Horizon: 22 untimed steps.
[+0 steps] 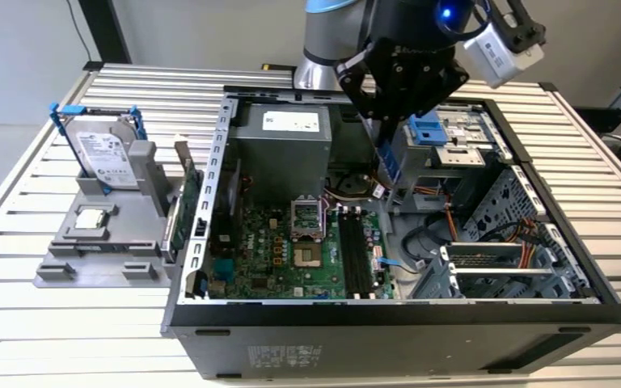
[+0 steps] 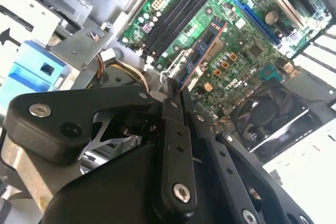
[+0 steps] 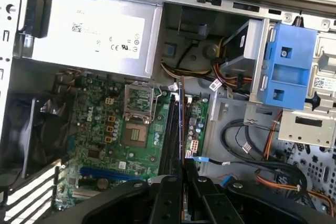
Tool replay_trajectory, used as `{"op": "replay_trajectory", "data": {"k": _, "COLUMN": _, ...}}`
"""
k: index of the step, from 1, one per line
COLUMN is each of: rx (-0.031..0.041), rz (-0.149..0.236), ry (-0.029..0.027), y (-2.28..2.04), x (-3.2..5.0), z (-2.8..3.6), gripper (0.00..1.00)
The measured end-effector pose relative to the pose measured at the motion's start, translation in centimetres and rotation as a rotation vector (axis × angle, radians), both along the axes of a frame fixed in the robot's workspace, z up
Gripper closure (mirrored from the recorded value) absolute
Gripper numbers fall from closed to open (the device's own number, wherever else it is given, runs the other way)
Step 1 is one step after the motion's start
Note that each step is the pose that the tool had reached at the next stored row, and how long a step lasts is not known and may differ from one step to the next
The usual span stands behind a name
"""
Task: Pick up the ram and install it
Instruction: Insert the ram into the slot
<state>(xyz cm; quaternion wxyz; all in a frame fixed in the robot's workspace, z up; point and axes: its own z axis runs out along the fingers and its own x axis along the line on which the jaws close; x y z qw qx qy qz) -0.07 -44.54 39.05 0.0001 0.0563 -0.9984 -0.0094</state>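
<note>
Although the ram [image 2: 202,51] is already off the bench [image 1: 30,339] and pinched between the fingers [image 2: 170,129], it is not yet seated in the computer. In the exterior view the gripper [image 1: 386,121] hangs over the open case [image 1: 397,311]. The stick slants down to the right from the fingertips as a narrow bluish strip, its lower end apart from the motherboard [image 1: 278,259] beneath. In the second wrist view the fingers are clamped tight on one end of the stick, and the rest juts out beyond them with chips showing on its flat face. In the first wrist view the stick appears edge-on, a thin line running out from between the fingers. It is roughly lined up along the long black slots [image 3: 172,129] that lie past its free end, though I cannot tell whether it sits exactly over one of them. Those slots look empty, with nothing standing in them. I judge the picking up done and the carrying over largely done, while the installing is left, since the stick touches no slot. Well off to the side of the fingers, the hard drive [image 1: 106,149] stands in a grey holder [image 1: 84,242] on the bench.
</note>
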Motion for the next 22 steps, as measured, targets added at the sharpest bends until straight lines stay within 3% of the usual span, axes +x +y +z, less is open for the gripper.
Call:
{"op": "replay_trajectory", "data": {"k": 9, "rx": 0.0012, "rz": -0.119, "ry": 0.0, "y": 0.0, "x": 0.01, "z": -0.13, "gripper": 1.0}}
{"op": "replay_trajectory", "data": {"k": 16, "rx": 0.0016, "rz": -0.131, "ry": -0.0001, "y": 0.0, "x": 0.01, "z": -0.18, "gripper": 1.0}}
{"op": "replay_trajectory", "data": {"k": 22, "rx": 0.0014, "rz": -0.165, "ry": -0.0001, "y": 0.0, "x": 0.35, "z": -0.48, "gripper": 1.0}}
